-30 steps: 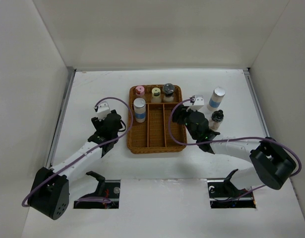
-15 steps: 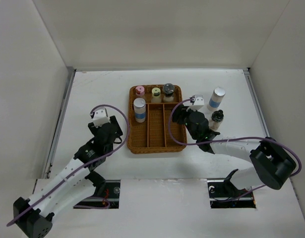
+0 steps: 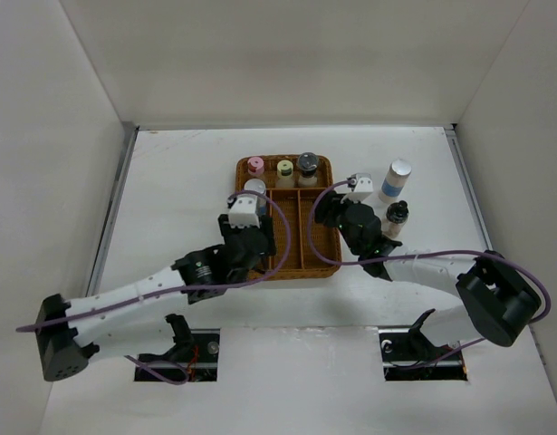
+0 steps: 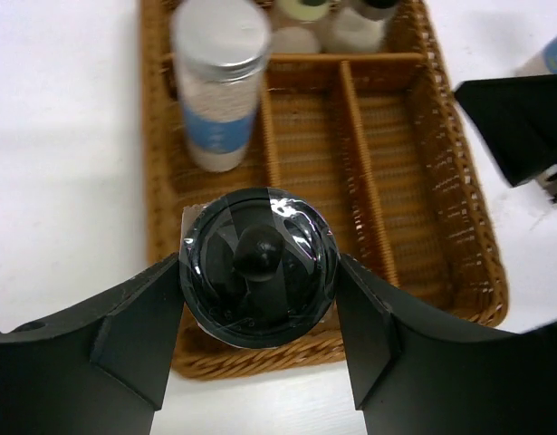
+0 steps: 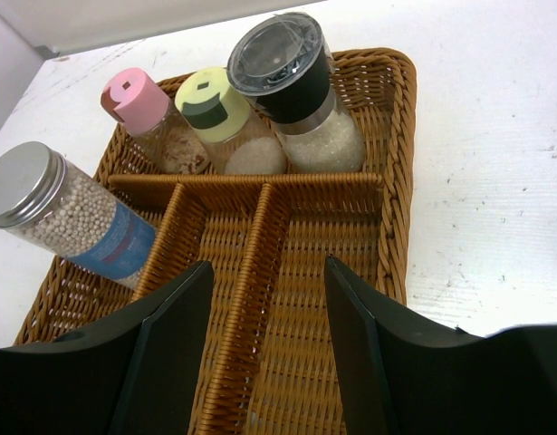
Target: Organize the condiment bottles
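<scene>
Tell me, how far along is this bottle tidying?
Four stand in the wicker tray: pink jar, yellow jar, grey-lidded jar and a blue-banded cylinder. The left gripper holds a black-capped bottle over the tray's near end. A second cylinder and a dark-capped bottle wait on the table right of the tray.

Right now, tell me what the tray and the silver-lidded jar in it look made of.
The tray looks like woven wicker or rattan, matte brown; its plaited strands show. The silver-lidded jar has a clear body, glass or plastic, I cannot tell which; pale beads show through it. Its lid looks like brushed metal, with a dull grey sheen.
</scene>
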`<state>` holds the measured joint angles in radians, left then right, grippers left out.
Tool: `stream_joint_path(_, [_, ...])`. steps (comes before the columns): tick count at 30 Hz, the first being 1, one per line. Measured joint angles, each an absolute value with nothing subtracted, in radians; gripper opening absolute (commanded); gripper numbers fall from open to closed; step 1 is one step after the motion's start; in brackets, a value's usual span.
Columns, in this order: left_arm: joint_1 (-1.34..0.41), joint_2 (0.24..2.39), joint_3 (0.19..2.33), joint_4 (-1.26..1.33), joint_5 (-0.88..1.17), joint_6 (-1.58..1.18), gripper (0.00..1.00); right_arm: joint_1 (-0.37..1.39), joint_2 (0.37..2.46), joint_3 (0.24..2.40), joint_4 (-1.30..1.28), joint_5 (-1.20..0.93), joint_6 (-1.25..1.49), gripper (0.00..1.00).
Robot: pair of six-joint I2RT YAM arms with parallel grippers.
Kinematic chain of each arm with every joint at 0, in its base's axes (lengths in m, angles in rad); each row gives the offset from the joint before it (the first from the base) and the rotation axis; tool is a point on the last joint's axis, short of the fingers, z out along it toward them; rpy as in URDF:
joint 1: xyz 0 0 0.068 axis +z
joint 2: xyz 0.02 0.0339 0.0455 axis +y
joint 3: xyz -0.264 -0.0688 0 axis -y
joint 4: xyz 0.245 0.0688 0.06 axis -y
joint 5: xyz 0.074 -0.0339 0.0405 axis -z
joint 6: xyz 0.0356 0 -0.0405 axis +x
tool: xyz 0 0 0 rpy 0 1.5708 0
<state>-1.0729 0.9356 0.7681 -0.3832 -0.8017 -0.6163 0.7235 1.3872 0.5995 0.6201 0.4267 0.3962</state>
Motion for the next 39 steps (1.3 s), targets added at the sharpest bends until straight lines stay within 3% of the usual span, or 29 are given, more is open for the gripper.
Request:
stream_joint_path(14, [-0.947,1.43,0.897,0.101,-0.759,-0.413,0.31,0.646,1.354,0.593,0.609,0.426,0.416,0.59])
stream_joint_path(29, [-0.858,1.679,1.004,0.249,-0.699,-0.363,0.33,0.607,1.347,0.583,0.582,0.427,0.454,0.59])
stream_joint_path(33, [-0.839,1.748,1.022,0.27,-0.698,-0.366,0.42,0.599,1.347,0.576,0.575,0.43,0.465,0.59])
stream_joint_path(39, [-0.833,1.76,1.029,0.293,-0.697,-0.365,0.7,0.59,1.343,0.574,0.569,0.43,0.472,0.65])
